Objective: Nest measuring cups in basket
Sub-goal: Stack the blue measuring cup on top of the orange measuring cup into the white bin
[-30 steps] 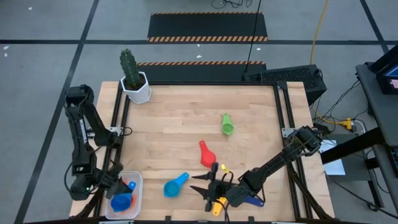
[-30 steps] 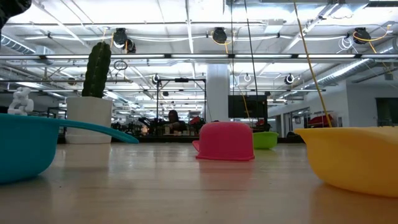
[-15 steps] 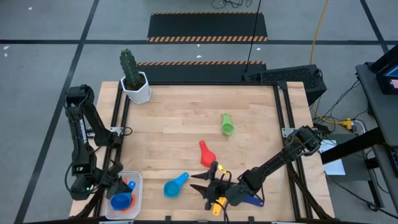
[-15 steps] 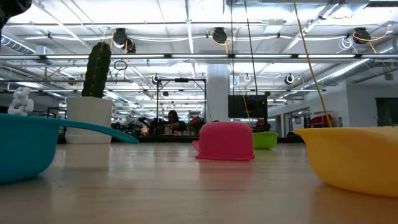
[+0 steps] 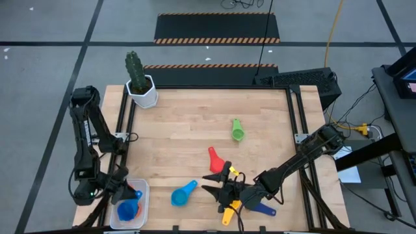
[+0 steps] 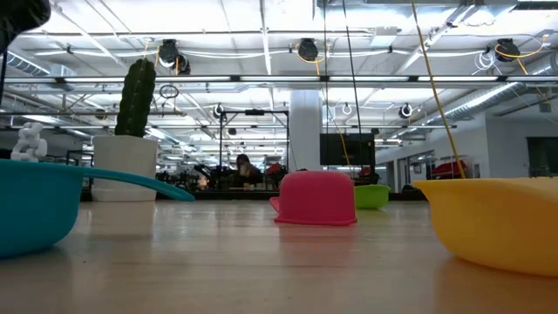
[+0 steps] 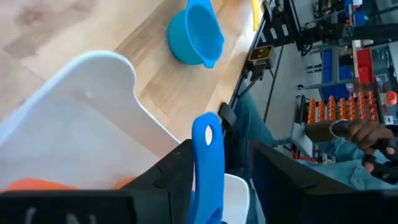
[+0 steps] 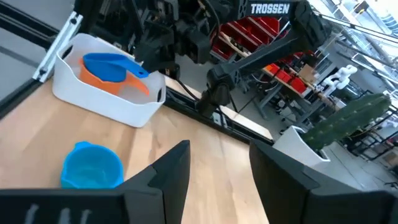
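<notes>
The white basket (image 5: 142, 190) sits at the table's near left corner. In it a blue cup (image 8: 104, 65) nests inside an orange cup (image 8: 93, 79). My left gripper (image 5: 128, 193) stands open at the basket, its fingers on either side of the blue cup's handle (image 7: 208, 163). A light blue cup (image 5: 181, 194), a red cup (image 5: 214, 159) and a green cup (image 5: 238, 132) lie on the table. My right gripper (image 5: 207, 183) hangs open above the table near a yellow cup (image 5: 228, 212) and a dark blue cup (image 5: 264, 209). My left gripper has the blue cup's handle (image 7: 209, 143) between its open fingers, coming from the table's left and slanting down. A gap shows beside one finger; whether the other finger touches the handle, I cannot tell. The cup rests in the orange cup in the basket.
A white pot with a cactus (image 5: 139, 83) stands at the far left corner. Black frame rails (image 5: 123, 130) run along the table's sides. A person's hand (image 7: 367, 134) shows beyond the near edge. Bare wood lies across the far middle.
My right gripper has risen, rolled about its own line and drifted a little toward the far edge, away from the yellow cup, still open. The dark blue cup beneath its arm now shows more. The cups on the table have kept still.
</notes>
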`<move>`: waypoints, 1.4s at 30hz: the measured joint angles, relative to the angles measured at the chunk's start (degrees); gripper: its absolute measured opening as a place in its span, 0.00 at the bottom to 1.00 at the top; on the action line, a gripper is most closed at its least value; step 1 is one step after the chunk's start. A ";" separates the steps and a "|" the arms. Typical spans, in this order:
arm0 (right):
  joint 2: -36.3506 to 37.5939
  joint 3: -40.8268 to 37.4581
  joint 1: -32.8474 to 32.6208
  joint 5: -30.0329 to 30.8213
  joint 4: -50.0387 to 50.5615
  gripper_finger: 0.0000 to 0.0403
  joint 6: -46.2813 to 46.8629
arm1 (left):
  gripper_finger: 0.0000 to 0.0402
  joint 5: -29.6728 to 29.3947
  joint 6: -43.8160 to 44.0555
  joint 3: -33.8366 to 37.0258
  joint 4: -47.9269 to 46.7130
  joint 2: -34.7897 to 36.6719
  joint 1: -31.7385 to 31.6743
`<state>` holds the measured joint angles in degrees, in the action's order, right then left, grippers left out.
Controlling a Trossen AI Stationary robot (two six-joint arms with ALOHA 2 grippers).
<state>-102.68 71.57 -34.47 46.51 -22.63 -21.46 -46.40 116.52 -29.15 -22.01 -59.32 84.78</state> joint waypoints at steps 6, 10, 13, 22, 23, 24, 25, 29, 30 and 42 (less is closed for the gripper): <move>0.95 0.04 1.41 -1.23 3.96 0.40 0.35 | 0.41 0.01 -3.42 0.00 -7.34 8.28 -1.46; 0.77 0.04 3.20 -8.35 5.15 0.40 5.12 | 0.41 0.04 -7.31 0.00 -11.00 11.90 -3.86; -0.58 0.05 5.06 -10.94 3.25 0.40 8.82 | 0.41 -0.01 -12.09 0.00 -11.06 13.42 -6.28; -9.03 2.17 9.88 -26.01 -9.37 0.40 15.45 | 0.41 -3.35 -22.57 0.00 -10.87 13.59 -12.87; -10.60 3.92 10.20 -27.38 -9.17 0.40 15.45 | 0.41 -3.77 -23.12 0.00 -10.88 13.59 -13.56; -12.22 6.02 10.45 -28.63 -8.49 0.40 15.23 | 0.41 -4.17 -23.60 0.00 -10.89 13.59 -14.17; -13.88 8.18 10.67 -30.24 -7.41 0.40 14.70 | 0.41 -4.58 -24.07 0.00 -10.90 13.59 -14.77; -20.67 19.29 11.51 -38.47 -2.50 0.39 11.07 | 0.41 -5.18 -26.23 0.00 -11.00 13.60 -17.20; -22.34 22.44 11.72 -40.21 -0.74 0.39 9.96 | 0.41 -5.23 -26.74 0.00 -11.09 13.61 -17.84; -36.14 47.06 15.05 -50.64 12.24 0.16 4.97 | 0.41 -5.04 -32.10 0.00 -13.06 14.01 -22.97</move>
<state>-138.82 118.63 -19.42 -4.13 -10.39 -16.50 -51.44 84.41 -29.15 -35.07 -45.32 61.81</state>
